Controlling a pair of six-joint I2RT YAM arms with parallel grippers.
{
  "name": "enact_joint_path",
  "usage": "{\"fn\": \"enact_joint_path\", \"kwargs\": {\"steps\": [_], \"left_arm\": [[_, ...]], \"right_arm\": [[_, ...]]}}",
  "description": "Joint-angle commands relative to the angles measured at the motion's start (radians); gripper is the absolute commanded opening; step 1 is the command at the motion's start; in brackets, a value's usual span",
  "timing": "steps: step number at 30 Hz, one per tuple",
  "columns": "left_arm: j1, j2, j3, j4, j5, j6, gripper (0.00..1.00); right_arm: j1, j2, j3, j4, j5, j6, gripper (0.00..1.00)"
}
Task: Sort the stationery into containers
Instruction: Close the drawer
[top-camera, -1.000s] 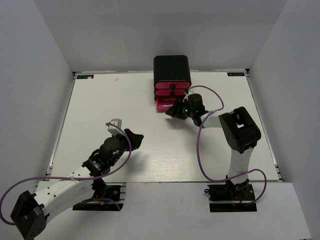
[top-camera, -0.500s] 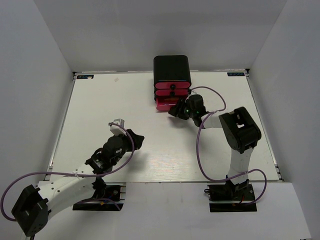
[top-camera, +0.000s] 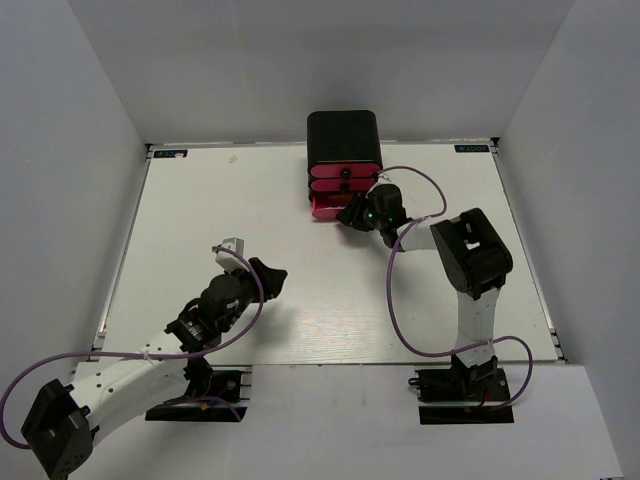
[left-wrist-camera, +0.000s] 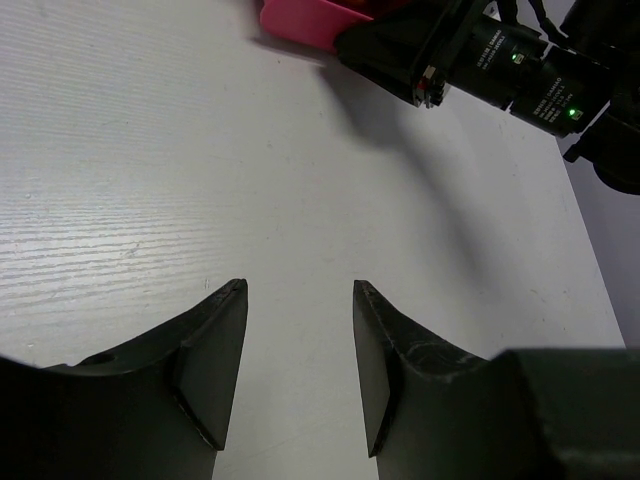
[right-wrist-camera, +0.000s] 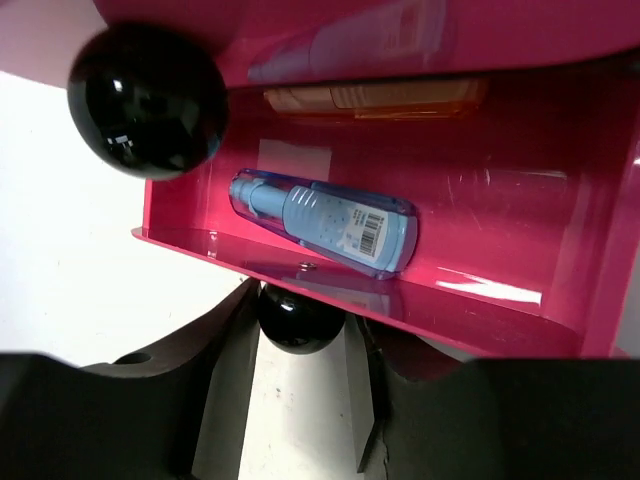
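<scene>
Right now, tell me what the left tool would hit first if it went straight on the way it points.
Bare table lies just ahead of the open left tool. Farther on, its line reaches the pulled-out pink drawer and the right tool at it; with depth unclear, I cannot tell which comes first.

Top external: high above and behind the arm bases, tilted steeply down; whole table (top-camera: 250, 200) framed from far off, bases at 6 o'clock, black cabinet (top-camera: 343, 140) at 12 o'clock.
Left wrist: low over the table, near its middle, facing about 1 o'clock; own jaws at the bottom edge, open pink drawer (left-wrist-camera: 300, 20) and right gripper (left-wrist-camera: 385, 50) distant at the top.
Right wrist: very close, facing roughly 10 o'clock into the open pink drawer; black knob (right-wrist-camera: 290, 318) between own jaws.
Shared: open pink drawer in all three; right gripper in top external and left wrist.
</scene>
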Motion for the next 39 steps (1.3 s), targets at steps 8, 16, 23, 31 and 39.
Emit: {"fn": "enact_joint_path", "kwargs": {"steps": [8, 16, 23, 31, 39], "left_arm": [[-0.005, 0.001, 0.005, -0.002, -0.010, -0.009, 0.57], [-0.005, 0.010, 0.005, -0.002, -0.010, -0.009, 0.57], [-0.005, 0.021, 0.005, 0.027, -0.001, -0.009, 0.57], [-0.005, 0.054, 0.005, 0.078, 0.017, 0.001, 0.57], [-0.005, 0.087, 0.005, 0.107, 0.028, 0.001, 0.57]], "right_arm": [[-0.009, 0.031, 0.092, 0.083, 0.075, -0.008, 0.28], [-0.010, 0.054, 0.135, 0.106, 0.086, -0.020, 0.39], [-0.009, -0.025, 0.045, 0.121, 0.032, -0.015, 0.53], [-0.021, -0.214, -0.209, 0.141, 0.021, 0.002, 0.33], [-0.091, -0.234, -0.233, 0.059, 0.051, 0.121, 0.00]]}}
